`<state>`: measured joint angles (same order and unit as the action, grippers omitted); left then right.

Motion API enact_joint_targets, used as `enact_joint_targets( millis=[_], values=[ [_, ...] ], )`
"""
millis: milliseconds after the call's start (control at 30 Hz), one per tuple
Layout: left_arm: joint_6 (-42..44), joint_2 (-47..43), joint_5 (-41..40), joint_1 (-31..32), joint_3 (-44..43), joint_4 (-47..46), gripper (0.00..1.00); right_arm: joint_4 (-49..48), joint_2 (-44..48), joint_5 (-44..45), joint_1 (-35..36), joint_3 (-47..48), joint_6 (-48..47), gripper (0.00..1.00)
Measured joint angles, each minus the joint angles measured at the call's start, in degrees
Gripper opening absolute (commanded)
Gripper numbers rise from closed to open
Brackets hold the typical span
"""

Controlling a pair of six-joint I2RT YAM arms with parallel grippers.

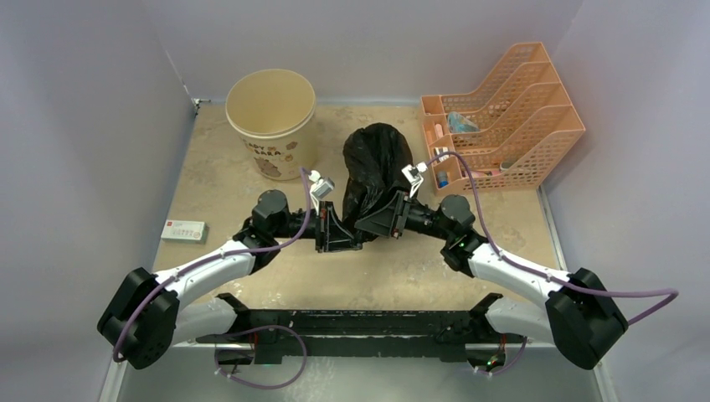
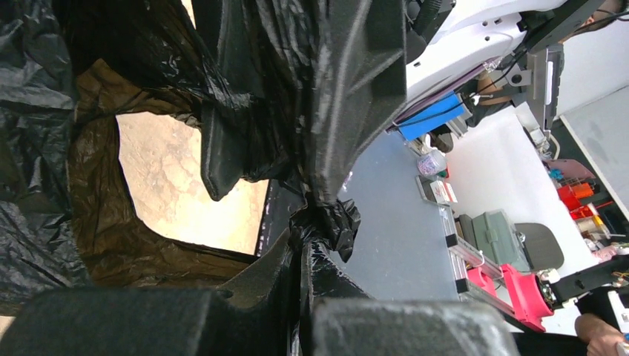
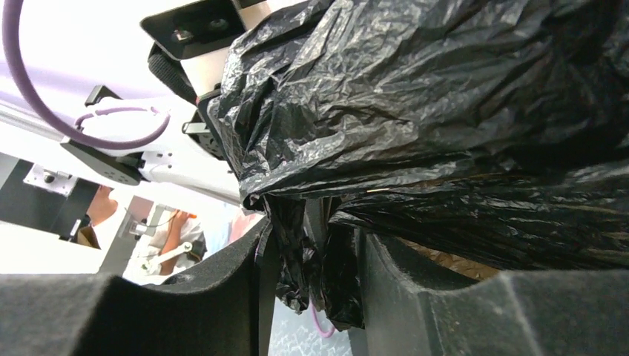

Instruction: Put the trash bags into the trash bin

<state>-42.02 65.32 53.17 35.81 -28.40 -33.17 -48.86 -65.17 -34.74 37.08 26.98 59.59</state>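
The black trash bag (image 1: 378, 163) hangs bunched up above the middle of the table, held by my left gripper. My left gripper (image 1: 342, 228) is shut on a pinch of its film, seen in the left wrist view (image 2: 308, 233), where the bag (image 2: 44, 148) opens onto the table. My right gripper (image 1: 378, 219) is partly open around a bunched fold of the bag (image 3: 445, 111), seen between its jaws in the right wrist view (image 3: 315, 252). The two grippers face each other, almost touching. The cream trash bin (image 1: 271, 121) stands upright and open at the back left, apart from the bag.
An orange mesh desk organiser (image 1: 511, 117) with small items stands at the back right. A small white box (image 1: 184, 231) lies at the table's left edge. Purple-grey walls close in the left, back and right sides.
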Motion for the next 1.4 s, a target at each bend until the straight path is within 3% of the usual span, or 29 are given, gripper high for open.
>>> enact_joint_targets(
  millis=[100, 233, 300, 500, 833, 1067, 1333, 1400],
  values=[
    [-0.6, 0.4, -0.1, 0.0, 0.0, -0.7, 0.00, -0.8, 0.0, -0.8, 0.2, 0.0, 0.0, 0.50],
    [-1.0, 0.5, -0.2, 0.0, 0.2, -1.6, 0.00, -1.0, 0.2, -0.8, 0.5, 0.0, 0.0, 0.69],
    [-1.1, 0.5, -0.3, 0.0, 0.3, -1.9, 0.00, -0.9, 1.2, -0.5, 0.5, -0.3, 0.0, 0.71],
    [-3.0, 0.2, -2.3, 0.0, 2.7, -4.3, 0.00, -1.2, 4.9, -0.4, 0.5, -0.4, -1.6, 0.68],
    [-7.7, 2.3, -2.4, 0.0, 3.9, -11.8, 0.00, -1.7, 3.7, 0.8, 2.4, -0.4, -3.9, 0.67],
    [-8.4, 2.3, -2.4, 0.0, 3.9, -13.0, 0.00, 0.1, 3.7, 1.3, 3.2, -0.4, -7.4, 0.54],
    [-8.4, 2.3, -2.4, 0.0, 3.9, -13.0, 0.00, -0.8, 3.4, 2.3, 4.5, -0.5, -8.3, 0.22],
    [-8.4, 2.3, -2.4, 0.0, 3.9, -13.0, 0.00, -0.9, 3.4, 2.8, 4.5, -0.5, -8.3, 0.25]
  ],
)
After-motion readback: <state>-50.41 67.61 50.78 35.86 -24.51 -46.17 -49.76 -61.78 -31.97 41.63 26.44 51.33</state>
